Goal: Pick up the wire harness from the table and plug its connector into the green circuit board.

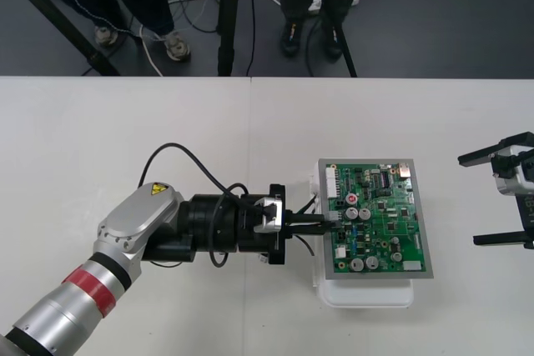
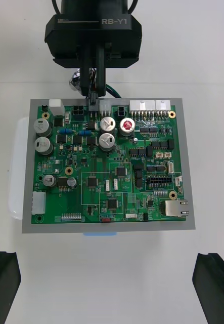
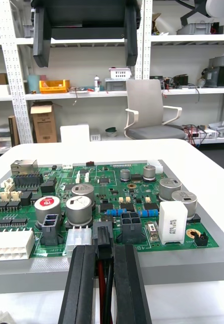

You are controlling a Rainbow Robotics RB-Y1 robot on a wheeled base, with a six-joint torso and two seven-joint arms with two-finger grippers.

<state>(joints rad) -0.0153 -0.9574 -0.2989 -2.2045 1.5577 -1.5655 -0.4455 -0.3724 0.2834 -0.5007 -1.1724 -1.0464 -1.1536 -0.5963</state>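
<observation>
Left gripper (image 1: 323,220) at the 9 o'clock edge of board (image 1: 380,223), fingers (image 3: 84,283) clamped on the harness plug (image 3: 102,238). Red and black wires (image 3: 100,283) run back between the fingers. Plug sits at the board's edge row, between white header (image 3: 79,237) and black header (image 3: 131,229). Can't tell if it's fully seated. Right gripper (image 1: 471,199) at 3 o'clock of board, well apart, fingers spread wide.

Seen through my cameras, white "RB-Y1" lettering (image 2: 114,22) on the black housing (image 2: 93,40) above the left gripper (image 2: 95,101), yellow triangular warning sticker (image 1: 153,190) on the left arm's silver link (image 1: 132,224), green circuit board (image 2: 106,167) print too small for me to read.
</observation>
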